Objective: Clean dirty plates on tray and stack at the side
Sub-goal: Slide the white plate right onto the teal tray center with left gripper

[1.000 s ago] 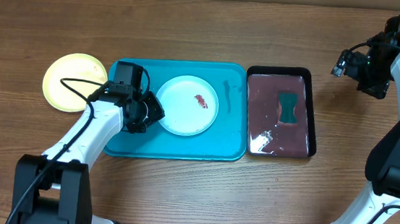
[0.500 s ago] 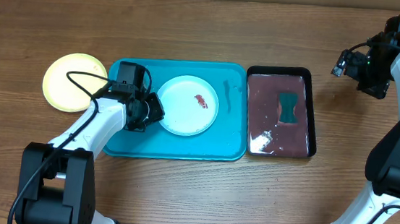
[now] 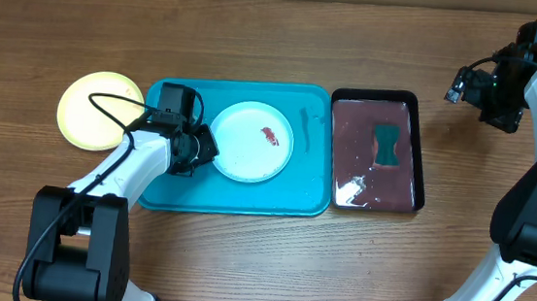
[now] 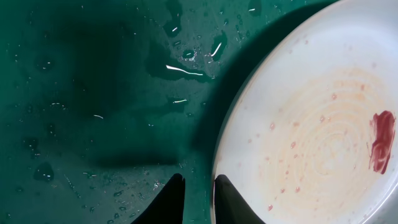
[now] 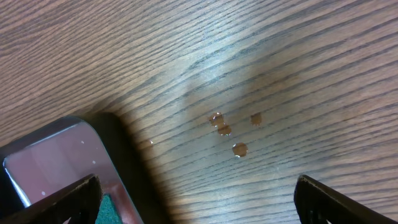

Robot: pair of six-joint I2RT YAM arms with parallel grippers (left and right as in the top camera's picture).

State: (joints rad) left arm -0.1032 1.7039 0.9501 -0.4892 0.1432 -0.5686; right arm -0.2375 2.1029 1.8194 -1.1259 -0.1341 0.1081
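**Desk:** Where do you have the left gripper (image 3: 197,151)?

**Me:** At the 9 o'clock edge of the white plate (image 3: 253,141). The plate lies flat in the turquoise tray (image 3: 235,198), near its middle. On my wrist camera the fingers (image 4: 169,198) stand narrow, one outside the rim and one over the plate, with a slim gap between them. I cannot tell whether they are pinching the rim.

**Desk:** Is the plate dirty?

**Me:** Yes. There is a red-brown smear (image 3: 270,136) toward 2 o'clock from its centre. Water beads sit on the tray floor beside it.

**Desk:** And the other plate?

**Me:** The yellow-green plate (image 3: 97,108) is on the table (image 3: 240,255), at 9 o'clock from the tray and just off its corner.

**Desk:** What about the right side?

**Me:** The right gripper (image 5: 198,180) is spread wide and holds nothing. It hangs over bare wood at about 2 o'clock from the black tray (image 3: 420,183). That tray sits at 3 o'clock against the turquoise one and holds reddish water and a teal sponge (image 3: 386,144). I see a few brown drops (image 5: 227,132) on the wood under that gripper.
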